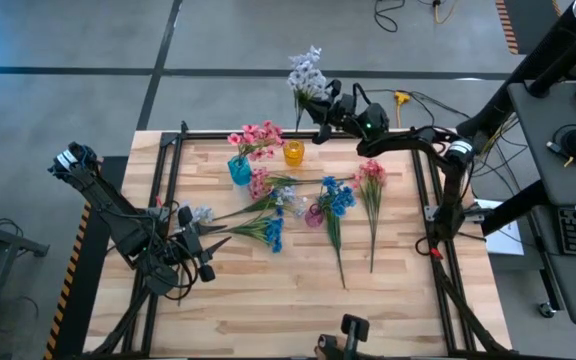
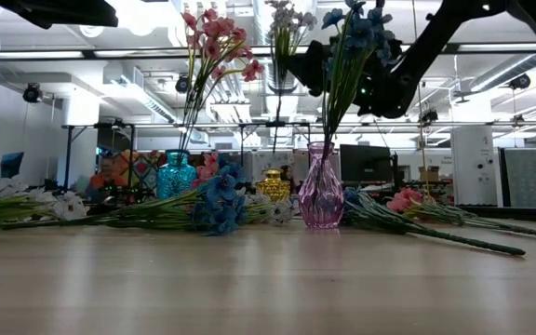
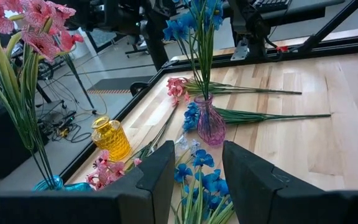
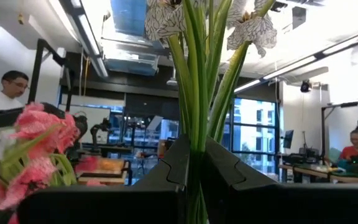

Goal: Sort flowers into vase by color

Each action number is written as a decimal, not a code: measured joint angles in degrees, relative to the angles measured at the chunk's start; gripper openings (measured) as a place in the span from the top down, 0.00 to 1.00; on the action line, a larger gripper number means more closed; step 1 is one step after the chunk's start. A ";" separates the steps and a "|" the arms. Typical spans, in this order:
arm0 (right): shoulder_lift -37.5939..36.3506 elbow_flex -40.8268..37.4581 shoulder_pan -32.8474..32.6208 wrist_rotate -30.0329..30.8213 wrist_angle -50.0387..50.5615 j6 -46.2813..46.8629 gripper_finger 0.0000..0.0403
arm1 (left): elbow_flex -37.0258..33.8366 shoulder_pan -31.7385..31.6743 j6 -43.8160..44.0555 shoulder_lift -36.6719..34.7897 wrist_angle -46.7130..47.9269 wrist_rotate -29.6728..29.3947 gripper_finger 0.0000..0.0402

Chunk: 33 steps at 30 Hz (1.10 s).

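Note:
My right gripper (image 1: 320,108) is shut on a white-lavender spray (image 1: 307,72), held high over the table's far edge behind the yellow vase (image 1: 294,152). A teal vase (image 1: 239,170) holds pink flowers (image 1: 255,138). A pink glass vase (image 1: 314,215) holds blue flowers (image 1: 339,195). Loose sprays lie flat on the table: blue (image 1: 273,235), white (image 1: 201,214) and pink (image 1: 371,175). My left gripper (image 3: 197,168) is open, well above the table's left side, pointing at the loose blue blooms (image 3: 205,180) and touching nothing. My right gripper pinches the bundle of green stems (image 4: 197,127) of the white-lavender spray between its two fingers (image 4: 176,165), which lie across the stems. The spray is lifted clear and stands upright, with its blooms (image 4: 166,18) above the fingers. The lower stems hang below the fingers.
A black frame rail (image 1: 173,160) runs around the tabletop. A long-stemmed spray (image 1: 334,245) lies toward the near edge. Bare wood (image 1: 268,300) spreads across the near half. People sit in the room behind (image 4: 8,87).

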<state>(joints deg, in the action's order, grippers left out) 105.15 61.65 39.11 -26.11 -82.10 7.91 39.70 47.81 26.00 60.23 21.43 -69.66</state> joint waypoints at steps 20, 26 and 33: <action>1.61 -0.01 -1.50 0.62 -0.03 -1.98 0.96 | 0.00 0.01 0.00 0.00 0.01 0.08 0.70; 1.61 -0.01 -1.50 0.62 2.16 -2.68 0.96 | 0.00 0.01 0.00 0.00 0.02 0.12 0.70; 1.59 -0.01 -1.48 0.62 2.31 -2.99 0.96 | 0.00 -0.01 -0.02 0.01 0.02 0.14 0.70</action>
<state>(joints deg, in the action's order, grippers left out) 106.74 61.65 37.63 -25.50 -79.79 4.93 39.70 47.80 25.98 60.24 21.45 -69.52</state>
